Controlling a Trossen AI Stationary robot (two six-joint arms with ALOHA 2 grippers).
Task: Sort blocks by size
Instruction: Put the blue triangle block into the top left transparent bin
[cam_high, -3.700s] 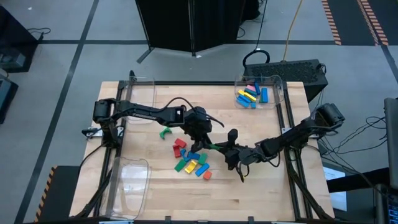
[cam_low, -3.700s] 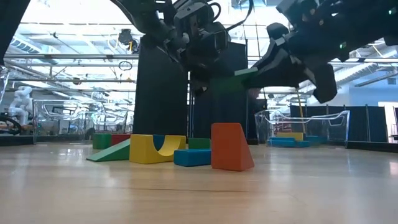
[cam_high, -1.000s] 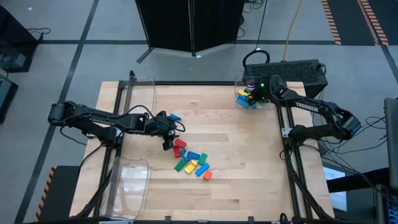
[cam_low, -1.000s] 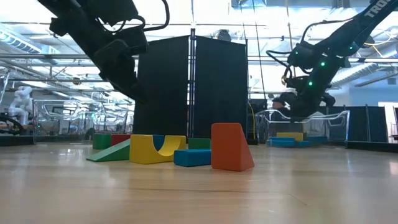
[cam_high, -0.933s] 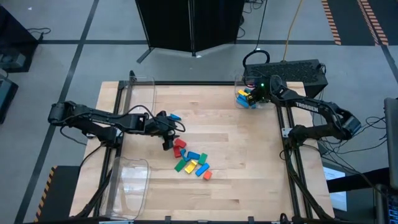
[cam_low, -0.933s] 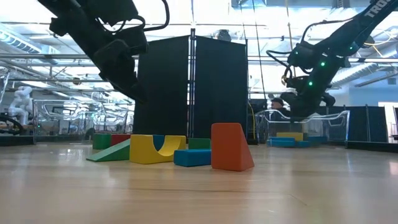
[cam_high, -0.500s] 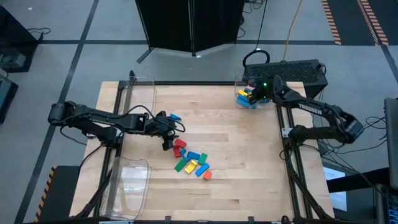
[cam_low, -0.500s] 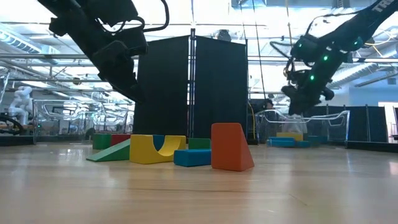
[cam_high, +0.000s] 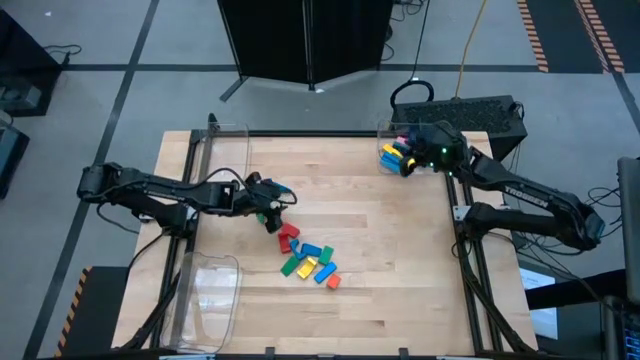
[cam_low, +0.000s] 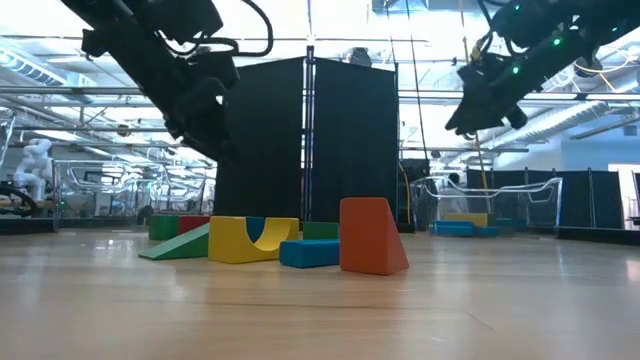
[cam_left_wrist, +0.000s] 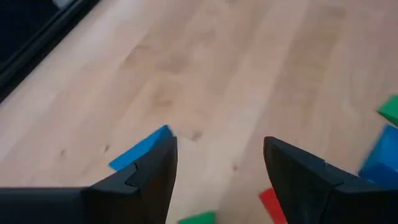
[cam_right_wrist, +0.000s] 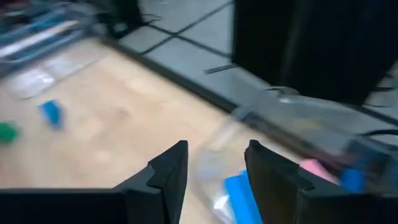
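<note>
Blue block (cam_high: 283, 189) sits loose just beside left gripper (cam_high: 268, 207), fingers apart, empty. Right gripper (cam_high: 405, 163) over far bin (cam_high: 448, 135), apart, drop seemingly done. Next: pick another from pile.

**No Readable Writing**

No word, number, label or sign could be made out anywhere. The right arm (cam_high: 520, 192), reaching out from the bin (cam_high: 440, 130) at the table's far corner, bore faint white marks, too small to be read.
</note>
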